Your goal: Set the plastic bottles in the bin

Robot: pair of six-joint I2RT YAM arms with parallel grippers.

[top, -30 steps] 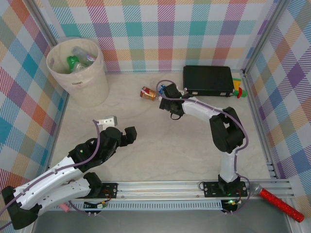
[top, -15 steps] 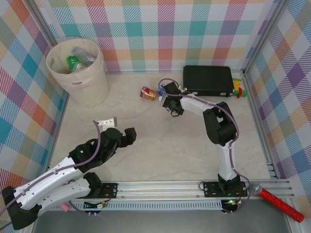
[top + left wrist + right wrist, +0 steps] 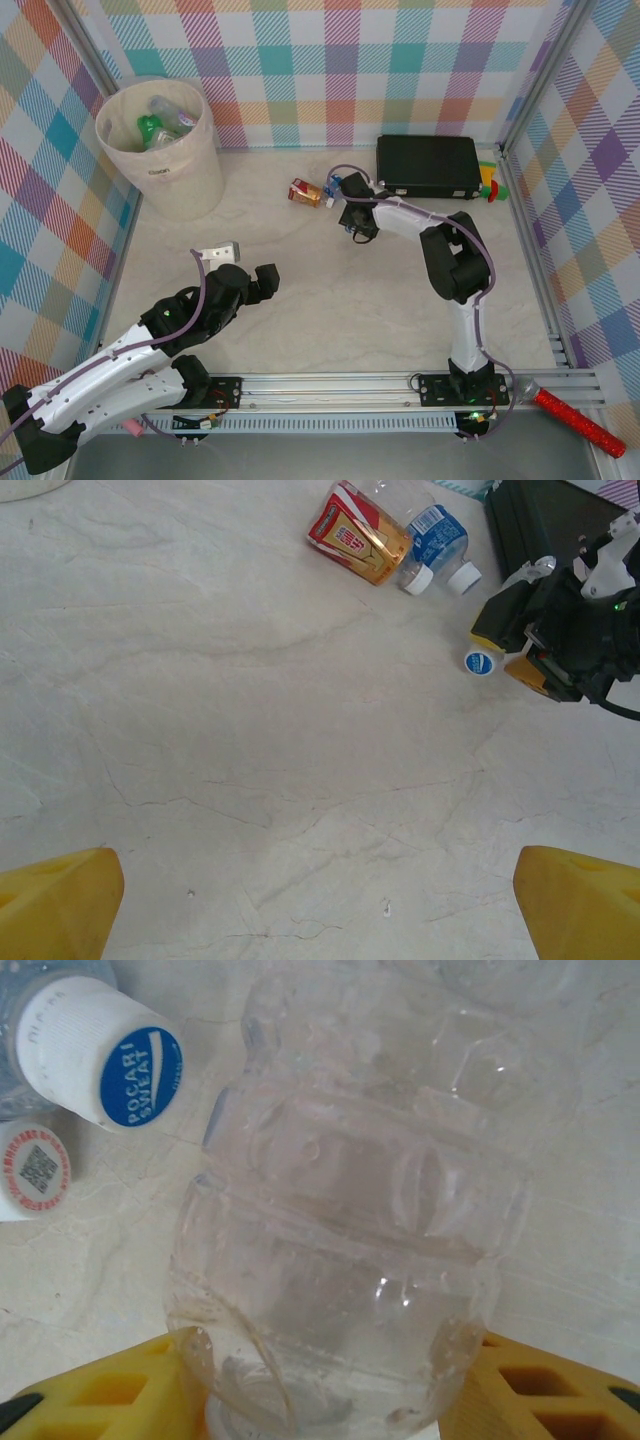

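My right gripper (image 3: pixel 350 226) sits in the middle of the far half of the table. In the right wrist view its yellow fingers (image 3: pixel 110 1390) press both sides of a clear, label-free plastic bottle (image 3: pixel 350 1240). Two capped bottle necks lie just left of it: a blue-topped cap (image 3: pixel 125 1065) and a white one (image 3: pixel 30 1170). A brown-labelled bottle (image 3: pixel 305 192) and a blue-labelled bottle (image 3: pixel 435 540) lie beside the gripper. The cream bin (image 3: pixel 185 180) stands far left with several bottles (image 3: pixel 160 120) inside. My left gripper (image 3: pixel 243 262) hangs open over bare table, with nothing between its fingertips (image 3: pixel 60 900).
A black rectangular case (image 3: pixel 428 165) lies against the back wall, right of my right gripper, with a small red and green item (image 3: pixel 490 186) at its right end. Plaid walls close in the table on three sides. A red-handled tool (image 3: pixel 575 415) lies outside the front rail.
My right gripper has come down and shifted a little to the right and its fingers have come in against the clear bottle. The left arm has barely moved.
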